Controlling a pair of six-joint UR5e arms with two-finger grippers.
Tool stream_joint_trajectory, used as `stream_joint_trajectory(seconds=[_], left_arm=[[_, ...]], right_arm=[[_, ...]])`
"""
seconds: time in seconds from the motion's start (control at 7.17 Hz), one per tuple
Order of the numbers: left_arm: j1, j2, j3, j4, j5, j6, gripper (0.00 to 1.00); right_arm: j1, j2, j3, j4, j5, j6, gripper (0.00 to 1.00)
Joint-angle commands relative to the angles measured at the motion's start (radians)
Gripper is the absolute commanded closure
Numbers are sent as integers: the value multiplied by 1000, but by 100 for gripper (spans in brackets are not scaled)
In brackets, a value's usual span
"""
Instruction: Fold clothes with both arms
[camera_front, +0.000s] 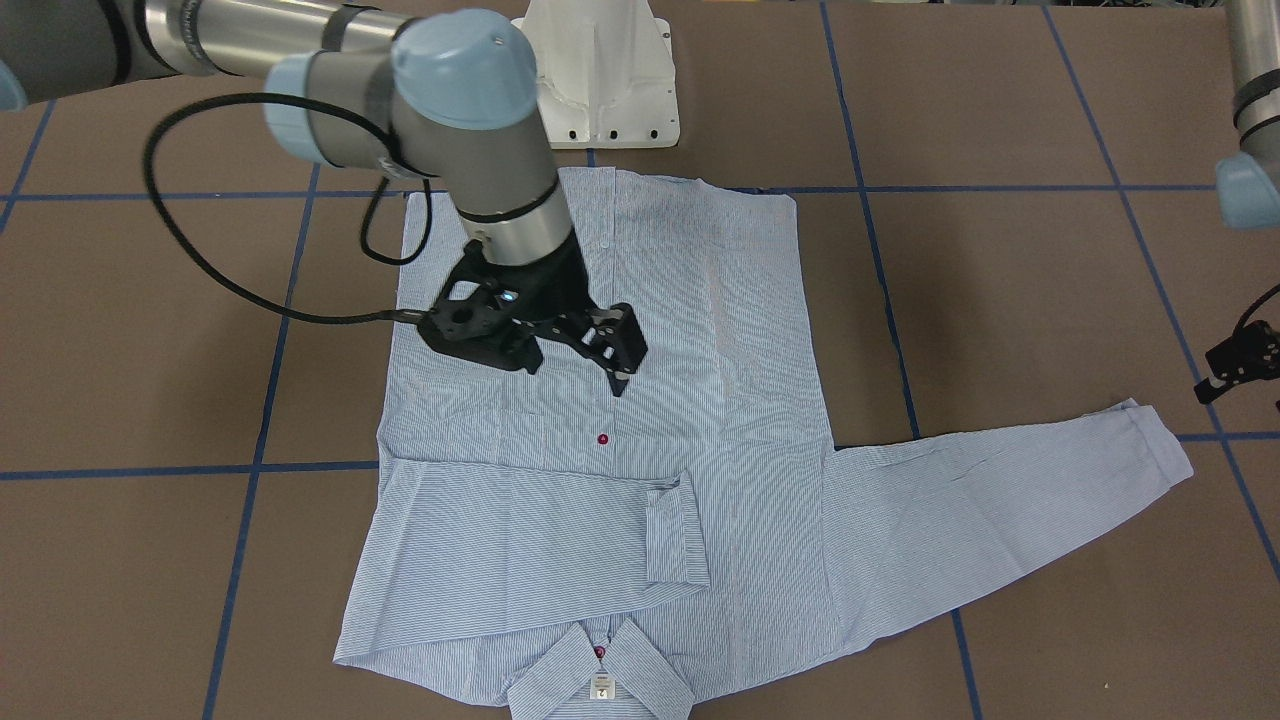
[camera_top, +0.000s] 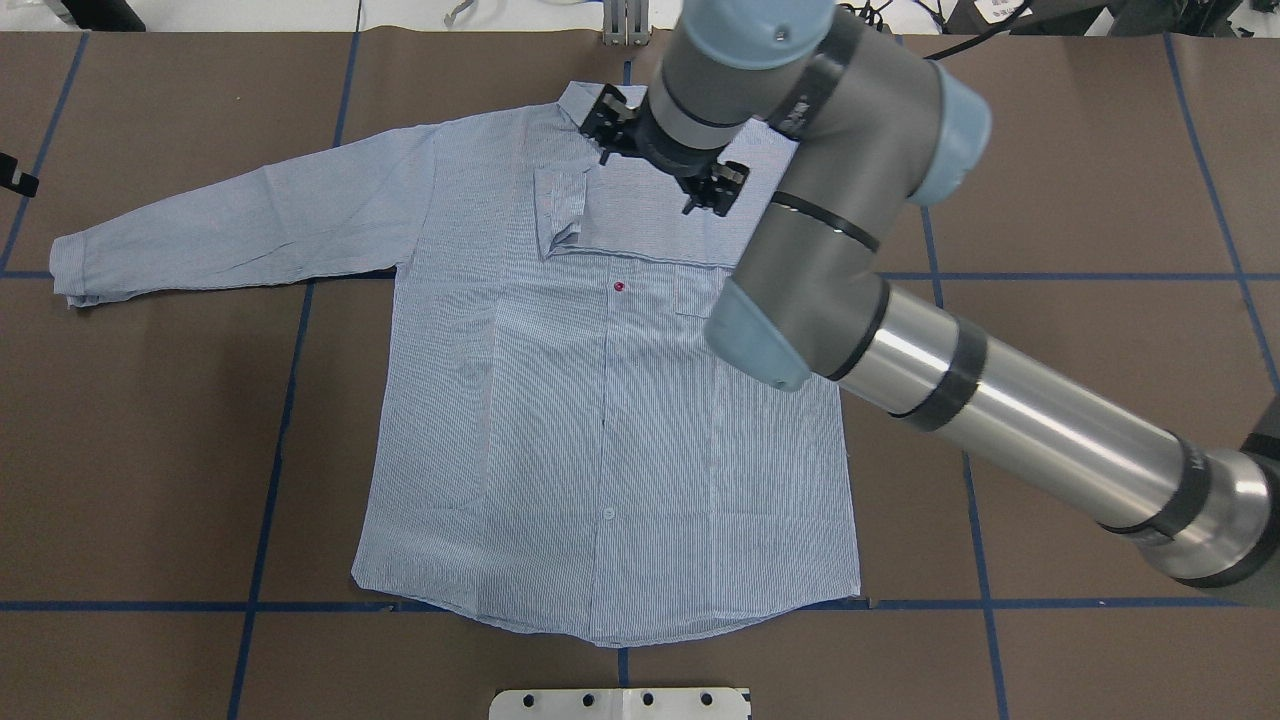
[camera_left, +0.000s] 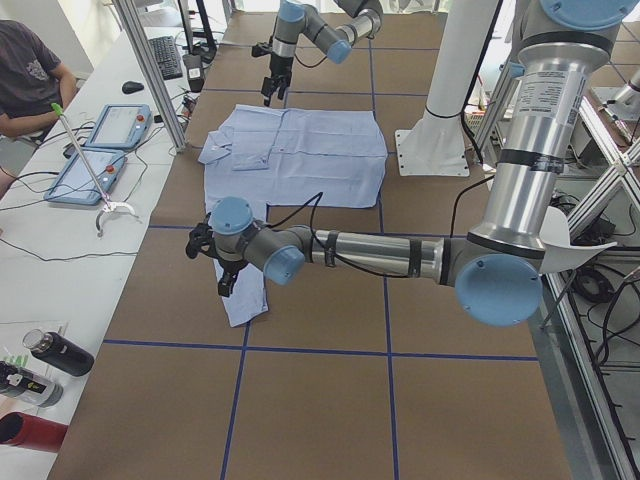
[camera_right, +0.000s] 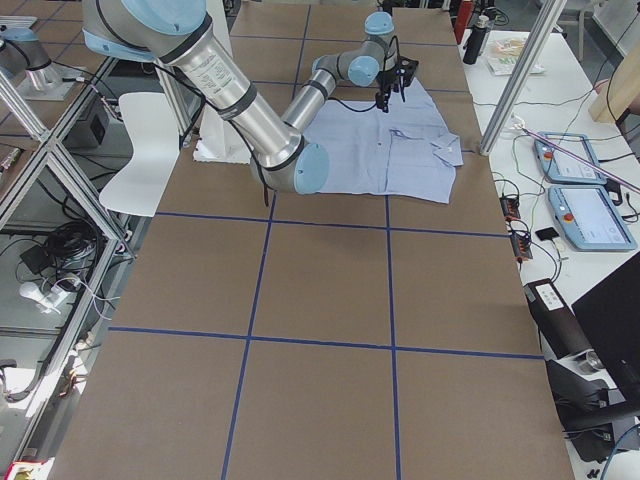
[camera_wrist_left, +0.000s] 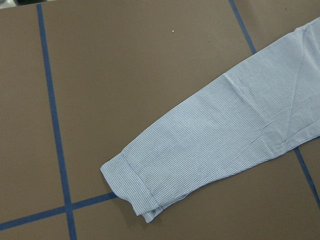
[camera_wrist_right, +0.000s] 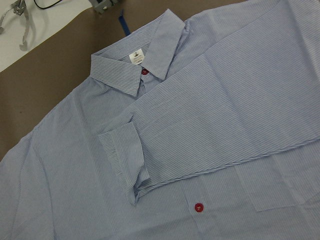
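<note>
The pinstriped shirt (camera_front: 720, 330) lies flat on the table, front up, with its collar (camera_front: 600, 680) at the far edge from my base. One sleeve is folded across the chest, its cuff (camera_front: 675, 535) near the button line; it also shows in the right wrist view (camera_wrist_right: 122, 155). The other sleeve (camera_top: 230, 220) stretches out straight, and its cuff (camera_wrist_left: 132, 185) shows in the left wrist view. My right gripper (camera_front: 617, 385) hovers over the chest and holds nothing. My left gripper (camera_front: 1235, 365) hangs near the outstretched cuff. Both are open.
The white pedestal base (camera_front: 600, 80) stands at the near table edge behind the shirt hem. Blue tape lines (camera_top: 290, 400) grid the brown table. An operator's desk with tablets (camera_left: 100, 150) and a seated person (camera_left: 30, 70) run along the far side.
</note>
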Motion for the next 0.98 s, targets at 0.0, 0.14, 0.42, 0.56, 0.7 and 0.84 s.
stream_joint_trajectory(seconds=[0.0,0.14,0.42,0.56,0.7,0.84], left_arm=[[71,-95,243,-175,70,-74,12],[76,-93,268,-182,72,-81,20],[77,-75,273,-194,61,-192,24],[77,-52,261,-196,60,-241,25],[77,0,233,-225,60,-260,26],[77,31,204,-250,58,-310,29]], right_arm=[[71,-197,193,-35,77,-31,0],[74,-226,204,-35,79,-65,0],[78,-230,207,-35,77,-68,0],[82,-230,204,-35,76,-68,0],[85,-230,202,-35,74,-70,0],[87,-230,201,-35,74,-70,0]])
